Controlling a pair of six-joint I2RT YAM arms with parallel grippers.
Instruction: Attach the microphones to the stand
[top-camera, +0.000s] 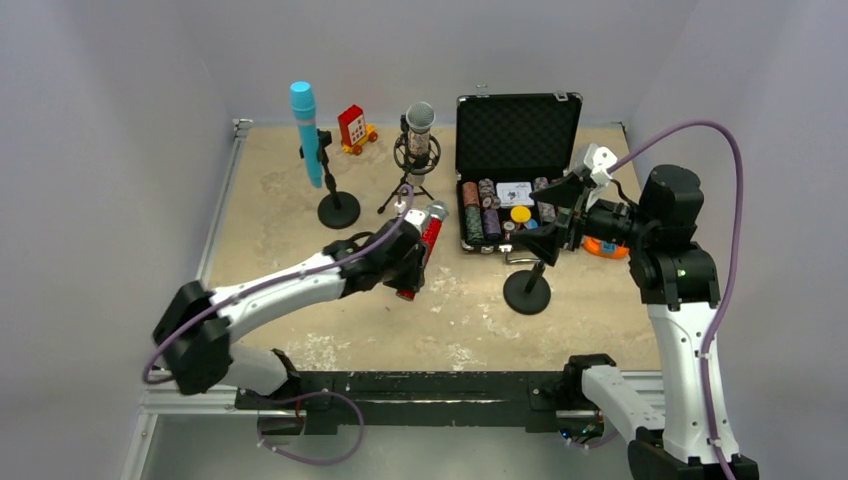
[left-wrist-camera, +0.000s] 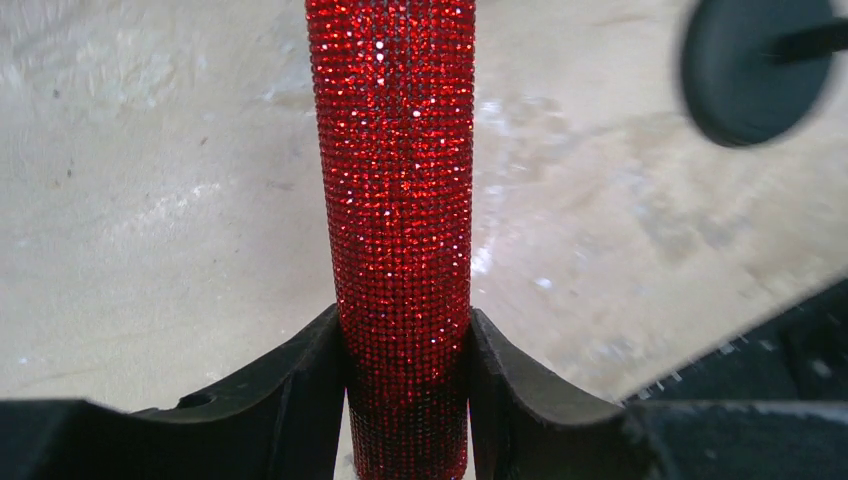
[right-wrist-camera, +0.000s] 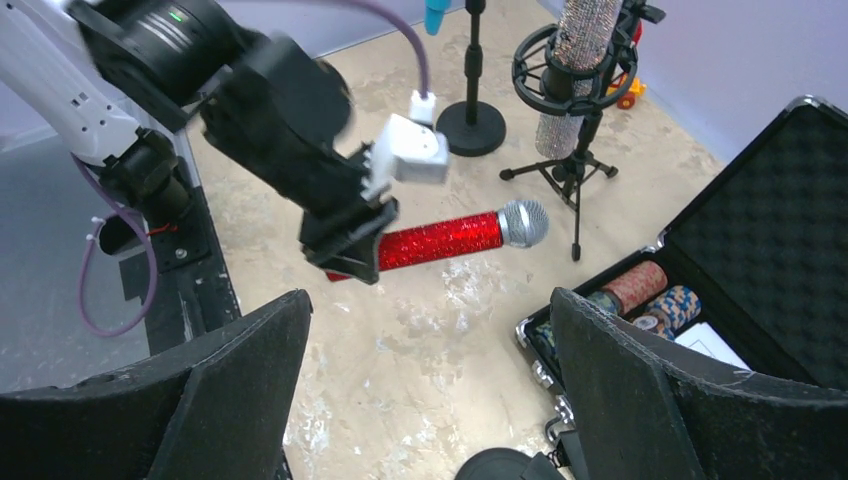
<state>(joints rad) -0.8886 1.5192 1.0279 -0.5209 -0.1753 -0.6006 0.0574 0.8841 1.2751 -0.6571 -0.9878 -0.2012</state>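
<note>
Three microphones and three stands can be counted here. The red-glitter microphone (top-camera: 428, 238) is pinched near its tail end by the left end effector (top-camera: 405, 265). The fingers (left-wrist-camera: 300, 400) are pressed against both sides of the barrel, and the grey mesh head is pointed away from the wrist. It looks to be held just off the counter (top-camera: 450, 320).

The other two mics are seated further out beyond that end effector. The light-blue microphone (top-camera: 306, 130) is clipped, tilted, into a round-base stand (top-camera: 338, 210) off to its left. The silver-glitter microphone (top-camera: 420, 125) is cradled upright in a tripod stand (top-camera: 405, 192) just past the red one's head.

The right end effector (top-camera: 552, 218) is spread wide, with nothing caught between its fingers. The third stand (top-camera: 527, 290), another round-base one, is parked right under it. One open black case (top-camera: 518, 130) stocked with poker chips (top-camera: 480, 200) is sat just beyond it. One small red toy (top-camera: 353, 128) is tucked between the two far stands.
</note>
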